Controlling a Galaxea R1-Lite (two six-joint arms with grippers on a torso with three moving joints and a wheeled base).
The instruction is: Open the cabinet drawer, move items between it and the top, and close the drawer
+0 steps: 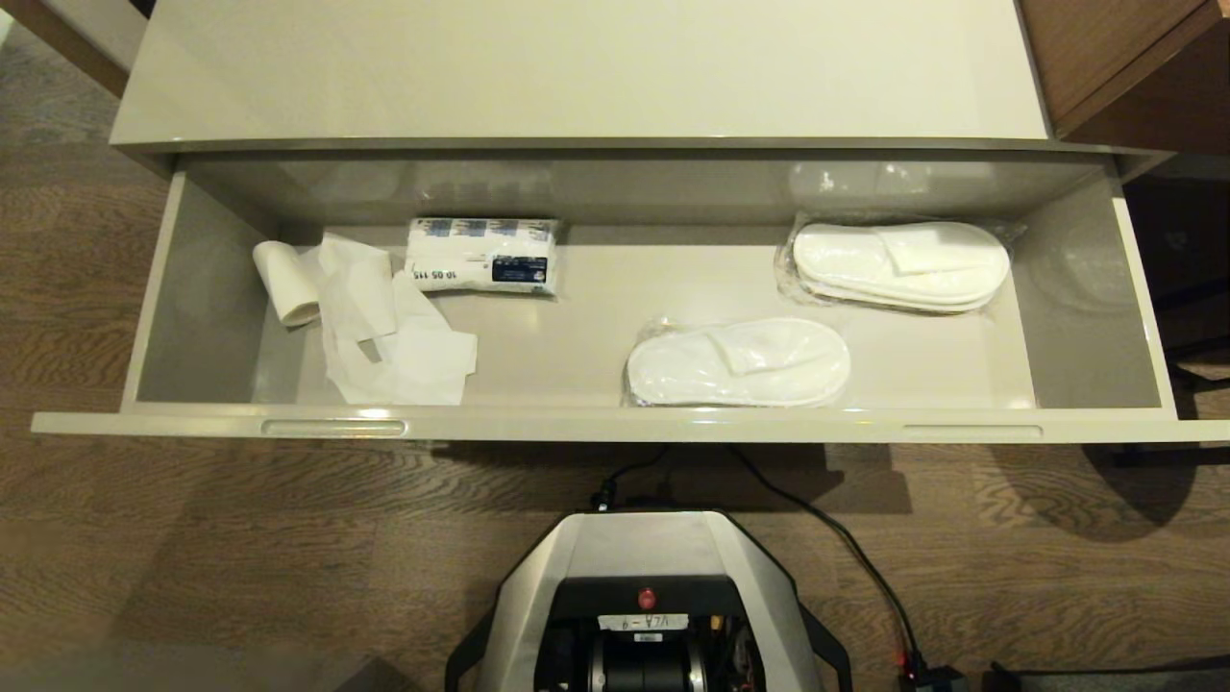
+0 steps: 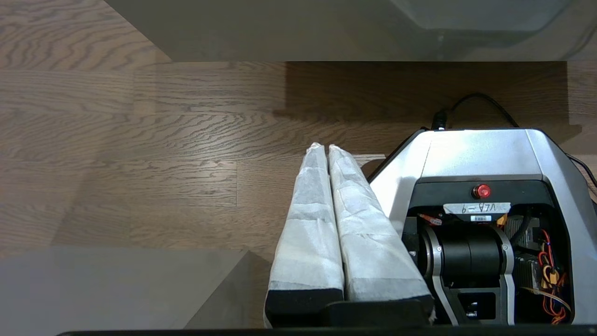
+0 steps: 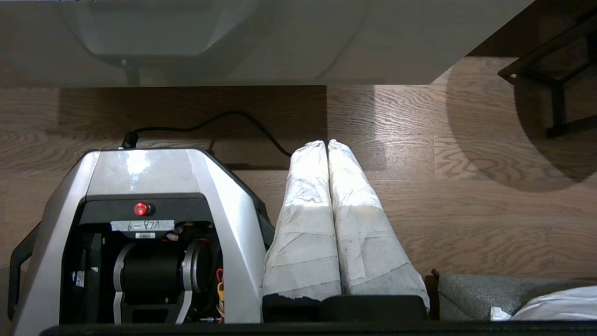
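The left gripper (image 2: 326, 148) hangs beside the base, fingers pressed together, empty. The right gripper (image 3: 326, 143) does likewise. From the head, the cabinet drawer (image 1: 615, 423) stands open; the slipper pairs (image 1: 738, 362) inside look light, soft, slippery-wrapped: pinch an edge.

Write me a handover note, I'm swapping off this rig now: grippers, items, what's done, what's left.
Left gripper: shut, empty, parked beside the base above the floor.
Right gripper: shut, empty, parked likewise.
Drawer: fully open.
Inside: paper roll with loose tail at the left, a wrapped pack beside it, one slipper pair near the front, another pair at the right rear.
Top: nothing seen on the visible part.
Done: drawer opened.
Left: move items, close drawer.
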